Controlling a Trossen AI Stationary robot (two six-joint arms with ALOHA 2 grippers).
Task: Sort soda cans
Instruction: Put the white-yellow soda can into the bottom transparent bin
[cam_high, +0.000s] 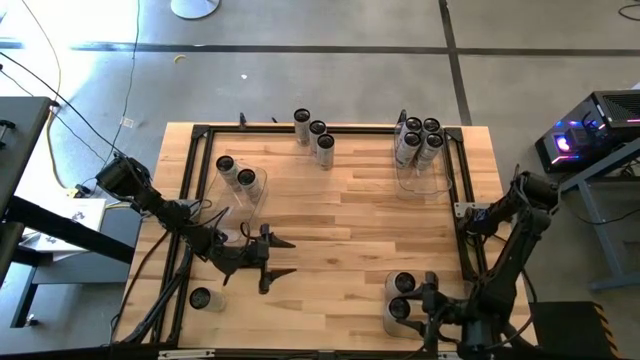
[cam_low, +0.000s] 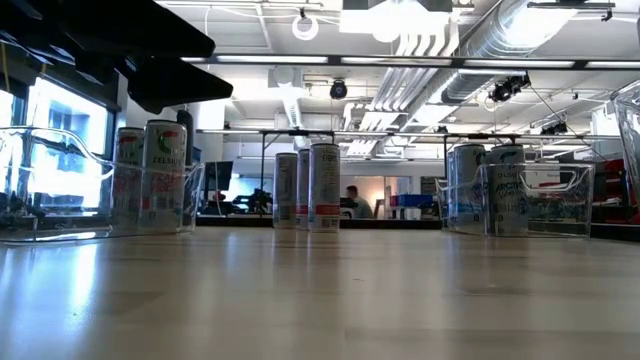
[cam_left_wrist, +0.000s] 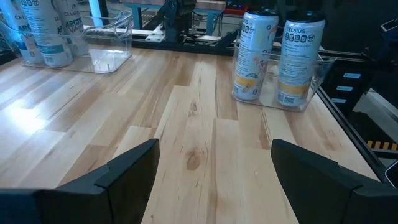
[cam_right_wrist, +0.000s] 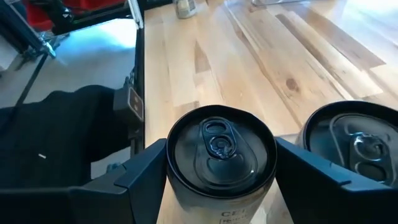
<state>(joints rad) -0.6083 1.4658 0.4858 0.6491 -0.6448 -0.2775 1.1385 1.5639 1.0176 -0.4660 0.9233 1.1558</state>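
Note:
Two soda cans stand in a clear bin at the near right. My right gripper has its fingers on either side of the nearer can, opening; the other can is just beyond it. My left gripper hangs open over bare table at the near left, touching nothing. More cans stand upright: two in a bin at the far left, three loose at the far edge, several in a bin at the far right, and one at the near left. My right gripper has the nearer can between its two opening fingers, on opposite sides of its wall just below the top rim. The fingers come from the table's right side, slanting down. The can stands upright inside the bin; its base is hidden by its own top.
A black frame runs around the wooden tabletop. The middle of the table is bare wood. The low view shows the far cans and the bins' clear walls standing on the table.

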